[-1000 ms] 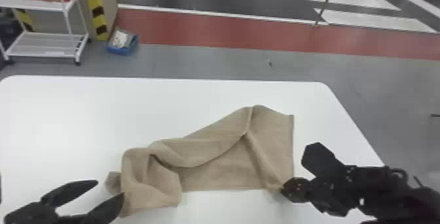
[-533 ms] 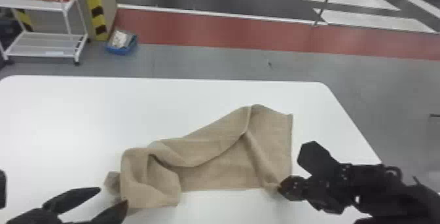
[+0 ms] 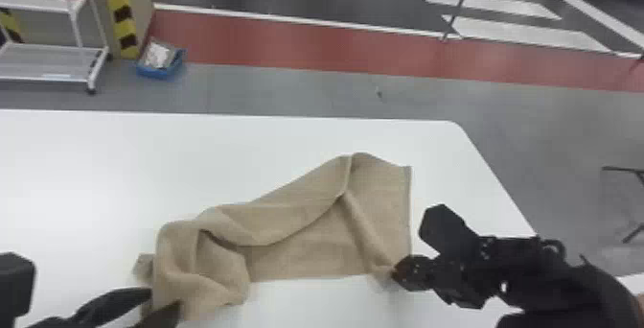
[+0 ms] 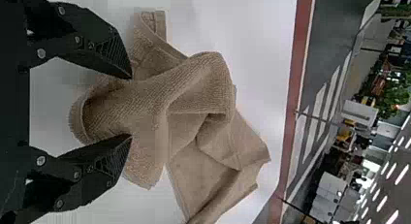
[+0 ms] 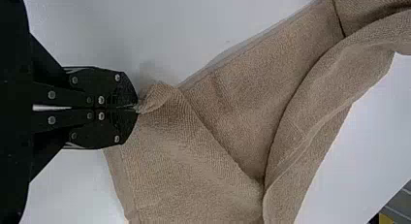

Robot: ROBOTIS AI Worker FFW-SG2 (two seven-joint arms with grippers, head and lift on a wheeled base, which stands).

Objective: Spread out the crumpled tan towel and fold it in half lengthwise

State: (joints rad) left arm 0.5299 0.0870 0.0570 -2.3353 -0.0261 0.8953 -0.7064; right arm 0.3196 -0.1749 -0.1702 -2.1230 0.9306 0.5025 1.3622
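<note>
Left gripper has come in closer to the towel's bunched left end since the earlier frames, ending at its near side; the whole head view has shifted a little too, so floor and worktop sit further left. Head view: tan towel lies on the worktop, right part partly flattened with a long fold running across it, left end still heaped. Right gripper is at the towel's near right corner. Left wrist view: gripper is released, fingers spread wide with a raised fold of towel between them; no grip on it yet. Right wrist view: gripper is clenched, grasping a small pinch of towel at that corner. Step in hand looks like spreading, with the lengthwise fold not begun. Next move calls for the left gripper to close on the loose left end, ideally a true corner or hem, while the right one keeps its corner, then both draw apart to pull the near edge straight. Likely snag: left catches several layers at once, and the bunch just gets dragged along.
</note>
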